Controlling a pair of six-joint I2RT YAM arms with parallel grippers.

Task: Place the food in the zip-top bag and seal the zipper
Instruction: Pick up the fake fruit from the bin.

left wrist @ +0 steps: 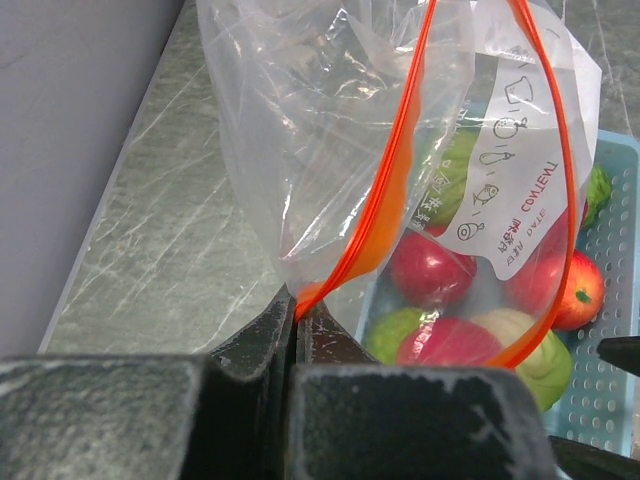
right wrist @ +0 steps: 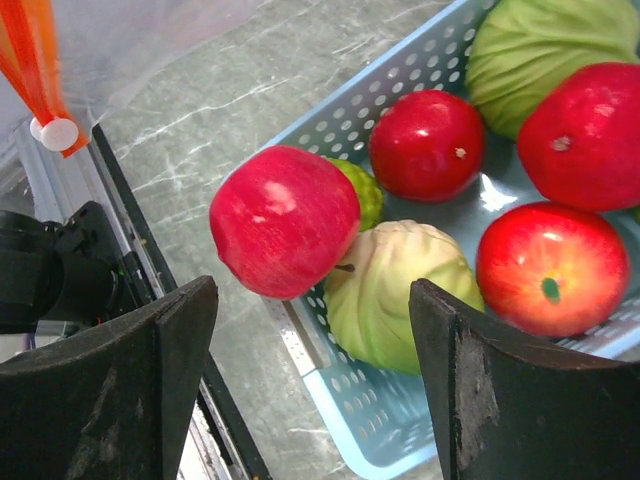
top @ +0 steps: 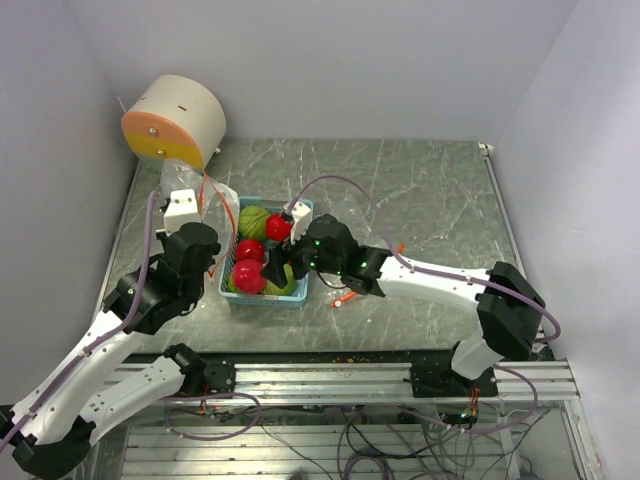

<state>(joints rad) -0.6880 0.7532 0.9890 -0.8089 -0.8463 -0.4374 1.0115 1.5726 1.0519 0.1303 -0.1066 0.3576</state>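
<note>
A clear zip-top bag (top: 192, 183) with an orange zipper hangs open at the left of the light blue tray (top: 300, 296). My left gripper (top: 205, 226) is shut on the bag's zipper edge (left wrist: 300, 298); the bag (left wrist: 330, 120) looks empty. The tray holds the food: red apples (top: 249, 279), a green cabbage (top: 253, 220) and a pale cabbage (right wrist: 400, 290). My right gripper (top: 281, 267) is open and empty, low over the tray's near corner. In the right wrist view a red apple (right wrist: 285, 220) and the pale cabbage lie just ahead of its jaws (right wrist: 310, 330), with a lime (right wrist: 362, 190) behind.
A white and orange cylinder (top: 175, 122) hangs at the back left above the bag. Another clear zip-top bag with an orange zipper lies on the grey marbled table right of the tray. White walls close in on both sides. The bag's slider (right wrist: 56, 133) hangs near the tray.
</note>
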